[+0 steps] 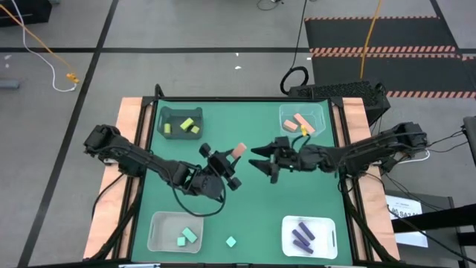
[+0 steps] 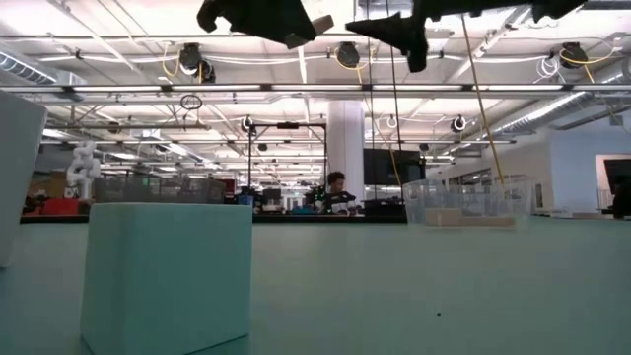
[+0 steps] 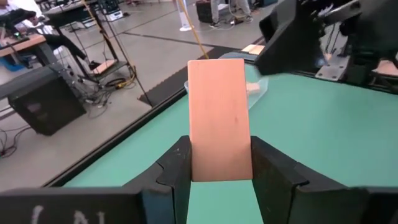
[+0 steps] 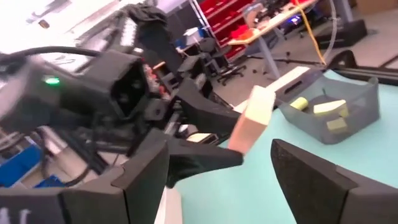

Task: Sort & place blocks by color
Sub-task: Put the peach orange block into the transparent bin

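Salmon-pink bar (image 3: 220,118) stands clamped between the left gripper (image 1: 229,165) fingers, its long axis running out past the fingertips toward the right gripper (image 1: 262,161), whose fingers are spread and empty just beside it. The high and low views show the mint cube (image 1: 231,241) lying, apparently loose, well away from both grippers.

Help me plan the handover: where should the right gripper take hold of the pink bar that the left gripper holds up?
Grip the pink bar on its free upper half, coming from the side facing the right gripper. The left gripper clamps its lower end, so only the protruding flat-sided end is likely reachable.
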Available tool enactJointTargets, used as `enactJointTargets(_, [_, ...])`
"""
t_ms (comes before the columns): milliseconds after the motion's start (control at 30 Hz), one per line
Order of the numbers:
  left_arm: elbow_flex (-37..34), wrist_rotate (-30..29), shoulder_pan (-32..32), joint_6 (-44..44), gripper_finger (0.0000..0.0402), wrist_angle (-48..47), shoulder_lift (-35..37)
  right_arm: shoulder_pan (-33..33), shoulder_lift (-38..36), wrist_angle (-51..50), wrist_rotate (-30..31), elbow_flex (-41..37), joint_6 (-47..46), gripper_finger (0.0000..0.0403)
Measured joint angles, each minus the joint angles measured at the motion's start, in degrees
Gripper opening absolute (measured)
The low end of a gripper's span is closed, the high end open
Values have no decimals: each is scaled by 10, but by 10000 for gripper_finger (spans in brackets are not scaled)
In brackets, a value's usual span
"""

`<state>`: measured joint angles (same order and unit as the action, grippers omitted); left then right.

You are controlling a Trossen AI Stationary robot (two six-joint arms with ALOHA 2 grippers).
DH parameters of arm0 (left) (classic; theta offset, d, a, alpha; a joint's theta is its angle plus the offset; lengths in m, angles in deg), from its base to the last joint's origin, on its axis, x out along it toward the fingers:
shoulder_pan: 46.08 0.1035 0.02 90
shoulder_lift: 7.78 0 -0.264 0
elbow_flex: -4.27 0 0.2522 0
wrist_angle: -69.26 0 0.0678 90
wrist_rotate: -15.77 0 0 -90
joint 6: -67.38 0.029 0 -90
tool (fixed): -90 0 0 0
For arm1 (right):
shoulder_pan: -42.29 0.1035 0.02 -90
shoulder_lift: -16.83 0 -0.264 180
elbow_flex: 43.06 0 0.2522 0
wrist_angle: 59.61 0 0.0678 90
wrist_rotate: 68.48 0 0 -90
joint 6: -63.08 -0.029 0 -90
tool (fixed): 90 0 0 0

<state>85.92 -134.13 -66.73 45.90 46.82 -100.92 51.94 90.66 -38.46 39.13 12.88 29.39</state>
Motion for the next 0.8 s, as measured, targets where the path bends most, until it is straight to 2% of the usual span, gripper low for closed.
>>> enactJointTargets(333, [-1,0,0,18,130,-4,0,-38,113,4,1,76,-13,278])
enactJointTargets(433, [-1,0,-1,19,130,-11,0,-44,123,17,1,81,-7,264])
enactJointTargets(567, [-1,0,-1,12,132,-19,0,-52,124,17,4,81,-1,203])
enactJointTargets(767, [-1,-1,2,3,169,-17,0,-55,124,16,2,81,21,39])
enactJointTargets(800, [-1,-1,3,0,170,-16,0,-56,124,17,3,81,33,38])
